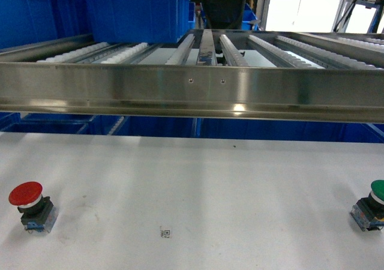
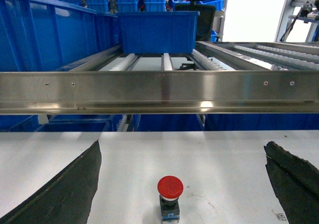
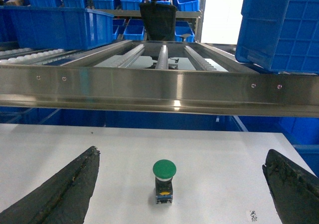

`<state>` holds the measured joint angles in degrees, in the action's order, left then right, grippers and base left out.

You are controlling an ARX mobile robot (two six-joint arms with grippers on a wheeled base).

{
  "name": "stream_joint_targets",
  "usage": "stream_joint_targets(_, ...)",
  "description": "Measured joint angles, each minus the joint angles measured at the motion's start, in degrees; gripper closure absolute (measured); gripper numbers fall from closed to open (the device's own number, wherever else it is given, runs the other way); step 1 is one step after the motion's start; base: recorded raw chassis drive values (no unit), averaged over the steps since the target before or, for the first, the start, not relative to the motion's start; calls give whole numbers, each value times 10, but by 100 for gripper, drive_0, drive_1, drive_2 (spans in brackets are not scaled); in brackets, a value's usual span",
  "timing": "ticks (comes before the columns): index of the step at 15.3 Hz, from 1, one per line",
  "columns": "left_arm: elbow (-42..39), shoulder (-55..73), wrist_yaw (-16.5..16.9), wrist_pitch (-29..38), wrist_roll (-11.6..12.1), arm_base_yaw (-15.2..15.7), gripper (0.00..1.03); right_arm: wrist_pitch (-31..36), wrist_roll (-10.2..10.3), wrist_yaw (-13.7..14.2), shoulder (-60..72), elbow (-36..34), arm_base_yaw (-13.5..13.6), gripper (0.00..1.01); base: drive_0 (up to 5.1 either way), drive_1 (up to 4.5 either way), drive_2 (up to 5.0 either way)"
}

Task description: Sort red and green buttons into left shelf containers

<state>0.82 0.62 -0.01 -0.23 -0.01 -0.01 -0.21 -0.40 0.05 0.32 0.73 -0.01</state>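
The red button [image 1: 27, 201] stands upright at the white table's front left, and the green button [image 1: 372, 201] stands at its front right edge. Neither gripper shows in the head view. In the left wrist view my left gripper [image 2: 183, 144] is open, and the red button [image 2: 170, 194] stands on the table between its dark fingers [image 2: 70, 189], clear of both. My right gripper [image 3: 183, 152] is open too, with the green button [image 3: 164, 176] between its spread fingers [image 3: 291, 184], untouched. Two large blue containers [image 1: 138, 15] [image 1: 30, 18] sit on the roller shelf at back left.
A steel front rail [image 1: 192, 90] of the roller shelf crosses above the table's far edge. More blue bins [image 1: 108, 126] sit beneath it. A black chair [image 1: 222, 3] stands behind the rollers. Another blue bin [image 3: 281, 25] rests on the shelf's right side. A small code sticker [image 1: 166, 233] lies on the table.
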Motion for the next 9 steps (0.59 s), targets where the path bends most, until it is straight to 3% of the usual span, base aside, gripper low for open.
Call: stream_joint_targets(9,0,0,0,0,0,0,5,0,0,0,0,0,0,3,0,0,0)
